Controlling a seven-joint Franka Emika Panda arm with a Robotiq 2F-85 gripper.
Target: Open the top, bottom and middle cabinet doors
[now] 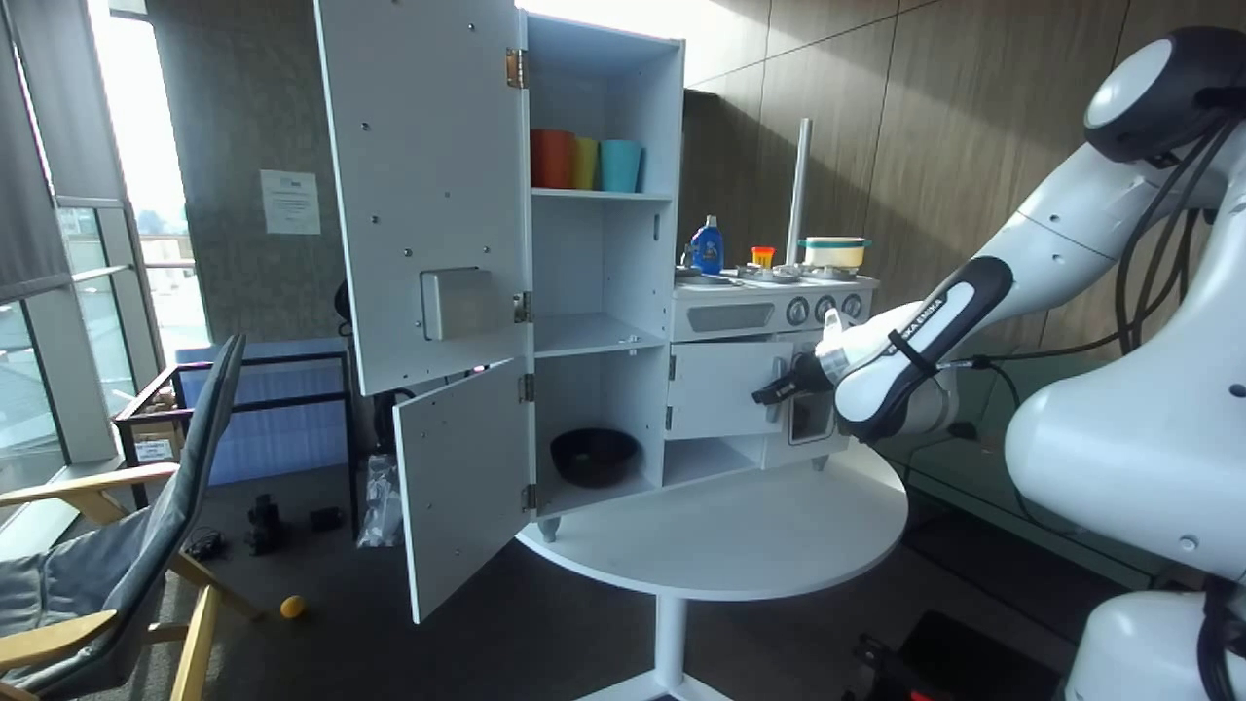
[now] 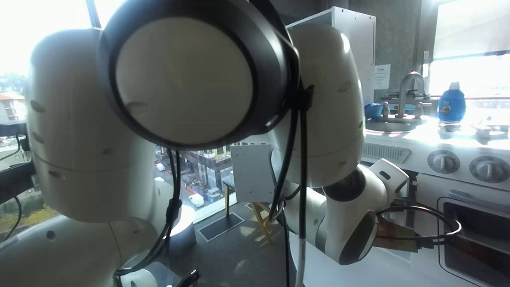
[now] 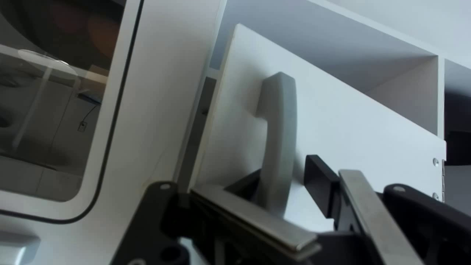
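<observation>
The tall white cabinet's upper door [image 1: 428,195] stands wide open, swung left. Its lower door [image 1: 467,477] also stands open and shows in the other exterior view as a white panel [image 2: 253,173]. The small door [image 1: 715,389] under the sink counter is slightly ajar. In the wrist view a gap shows along this small door's [image 3: 368,143] edge. My gripper [image 1: 776,391] is at its grey handle [image 3: 279,136]. In the wrist view the gripper's [image 3: 283,184] fingers are apart, one on each side of the handle. A gap shows between the handle and the right finger.
Cups [image 1: 552,159] and a black bowl [image 1: 594,458] sit on the cabinet shelves. A blue bottle [image 1: 708,245] and a pot [image 1: 834,252] stand on the counter. An oven door [image 2: 476,235] is beside the small door. A round white table [image 1: 740,545] carries the unit.
</observation>
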